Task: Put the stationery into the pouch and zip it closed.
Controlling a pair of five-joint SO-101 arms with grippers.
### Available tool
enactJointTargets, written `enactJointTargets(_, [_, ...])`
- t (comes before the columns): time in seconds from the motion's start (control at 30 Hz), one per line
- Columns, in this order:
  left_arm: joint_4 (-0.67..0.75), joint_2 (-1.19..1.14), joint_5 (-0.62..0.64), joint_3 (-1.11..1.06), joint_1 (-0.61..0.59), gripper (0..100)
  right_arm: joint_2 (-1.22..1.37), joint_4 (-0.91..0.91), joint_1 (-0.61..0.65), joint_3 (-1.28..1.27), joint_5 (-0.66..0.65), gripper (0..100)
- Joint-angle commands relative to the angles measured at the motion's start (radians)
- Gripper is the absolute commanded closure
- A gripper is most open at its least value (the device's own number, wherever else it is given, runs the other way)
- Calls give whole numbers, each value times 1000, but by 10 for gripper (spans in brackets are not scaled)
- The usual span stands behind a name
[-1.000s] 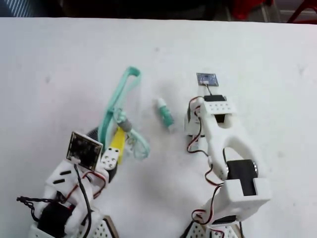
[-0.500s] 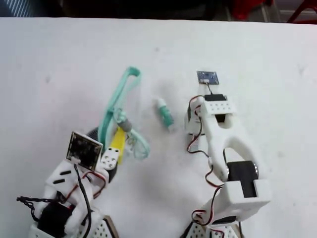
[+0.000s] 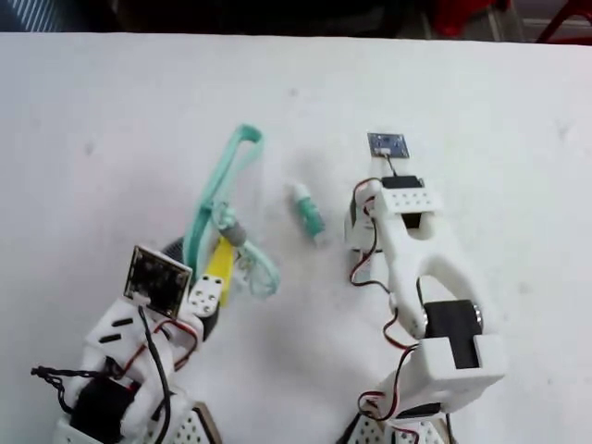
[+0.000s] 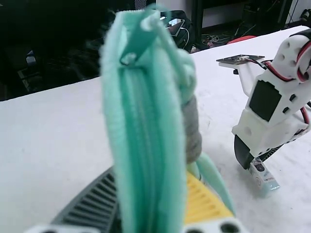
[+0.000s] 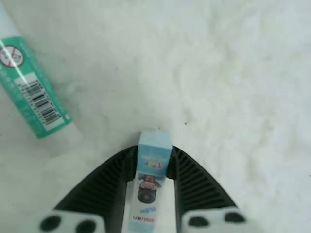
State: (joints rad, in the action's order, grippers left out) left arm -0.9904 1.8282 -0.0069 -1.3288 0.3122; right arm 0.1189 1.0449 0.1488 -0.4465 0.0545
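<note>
**Pouch gripped, stationery not yet packed**

The mint pouch (image 3: 220, 190) lay on the white tabletop (image 3: 481, 102), its near end clamped in the left jaws. A green glue stick (image 3: 305, 211) lay loose beside the pouch. Beyond the glue stick, the right jaws were clenched on a small blue eraser (image 5: 153, 160). By this judgement, both items were yet to go in and the zipping remained.

The right wrist view showed the eraser pinched between the jaws, which the arm hid from above. The left wrist view showed the pouch's zip track (image 4: 146, 160) standing edge-up.
</note>
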Motion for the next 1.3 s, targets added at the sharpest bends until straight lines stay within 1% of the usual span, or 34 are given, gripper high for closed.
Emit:
enactJointTargets(0.0, [20, 1, -11, 6, -10, 973, -47, 38, -8, 18, 3, 982])
enactJointTargets(0.13, [20, 1, -11, 6, -10, 973, -47, 61, -8, 18, 3, 982])
enactJointTargets(0.5, [20, 1, -11, 6, -10, 973, -47, 54, -1, 21, 5, 981])
enactJointTargets(0.8, [20, 1, -11, 6, -10, 973, -47, 59, -67, 20, 3, 981])
enactJointTargets(1.07, [20, 1, -11, 6, -10, 973, -45, 54, -67, 20, 2, 981])
enactJointTargets(1.27, [21, 1, -11, 6, -10, 973, -45, 18, -68, 23, 3, 981])
